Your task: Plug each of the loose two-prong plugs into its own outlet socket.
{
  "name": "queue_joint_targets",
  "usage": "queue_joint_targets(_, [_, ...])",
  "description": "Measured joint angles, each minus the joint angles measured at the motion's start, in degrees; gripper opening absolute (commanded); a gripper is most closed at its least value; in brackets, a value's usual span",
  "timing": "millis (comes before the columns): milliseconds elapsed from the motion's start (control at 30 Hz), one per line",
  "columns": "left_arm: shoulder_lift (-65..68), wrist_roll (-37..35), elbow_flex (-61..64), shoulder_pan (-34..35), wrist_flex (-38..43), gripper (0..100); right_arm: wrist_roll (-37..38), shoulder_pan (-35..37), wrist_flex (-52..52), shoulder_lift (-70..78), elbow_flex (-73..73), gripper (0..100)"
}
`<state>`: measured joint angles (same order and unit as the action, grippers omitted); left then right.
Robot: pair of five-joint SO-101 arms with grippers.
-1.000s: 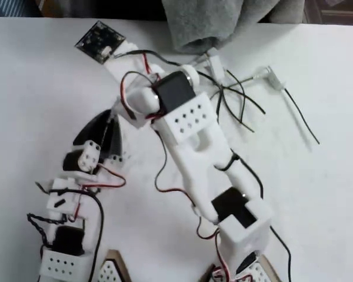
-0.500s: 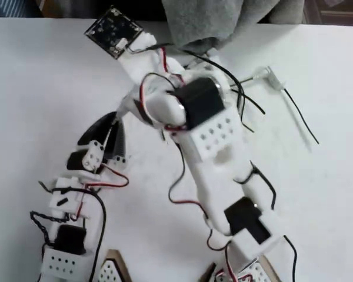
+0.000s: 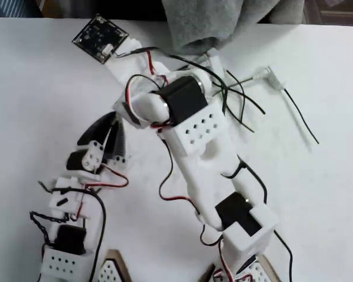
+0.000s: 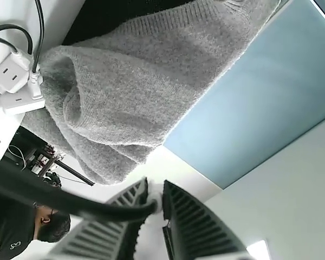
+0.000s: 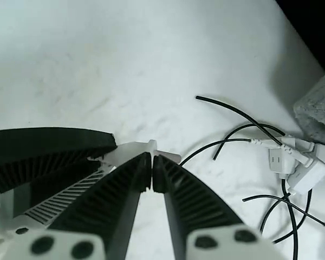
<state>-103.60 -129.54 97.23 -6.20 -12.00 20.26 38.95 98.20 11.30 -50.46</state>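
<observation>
1. Swinging since half a second ago, the right arm [image 3: 194, 132] has drawn back from the grey sweater [image 3: 212, 23], its camera board [image 3: 100, 38] with it; the left arm has kept its place.
2. White outlet sockets [image 4: 11, 73] lie against the sweater's edge. Black cords [image 3: 238, 103] tangle just beside them, partly under the right arm's wrist.
3. One loose plug [image 3: 272, 77] lies on the bench [image 3: 35, 88] near the sweater, on a thin cord (well apart from both hands).
4. Closed tip to tip is the right hand [image 5: 152, 162], with a small white piece at its tips; whether that is pinched I cannot tell.
5. Pointing toward the sweater, the left hand [image 4: 155, 187] is narrowed to a slit.
</observation>
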Motion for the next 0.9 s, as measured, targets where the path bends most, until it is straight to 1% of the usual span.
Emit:
queue_joint_targets(100, [0.0, 0.0, 0.0, 0.0, 0.0, 2, 0.0, -0.2, 0.0, -1.8, 1.7, 1.9])
queue_joint_targets(300, [0.0, 0.0, 0.0, 0.0, 0.0, 2, 0.0, 0.0, 0.0, -11.0, 10.9, 1.9])
queue_joint_targets(400, [0.0, 0.0, 0.0, 0.0, 0.0, 2, 0.0, 0.8, 0.0, -13.4, 15.0, 1.9])
queue_joint_targets(567, [0.0, 0.0, 0.0, 0.0, 0.0, 2, 0.0, 2.5, -2.1, -12.0, 16.0, 1.9])
queue_joint_targets(767, [0.1, 0.0, 0.0, 0.4, 0.0, 2, 0.0, 2.5, -5.9, -7.3, 16.0, 1.9])
queue_joint_targets(900, [0.2, 0.0, 0.0, 0.4, -0.4, 2, 0.0, 1.1, -7.3, -5.5, 16.0, 1.9])
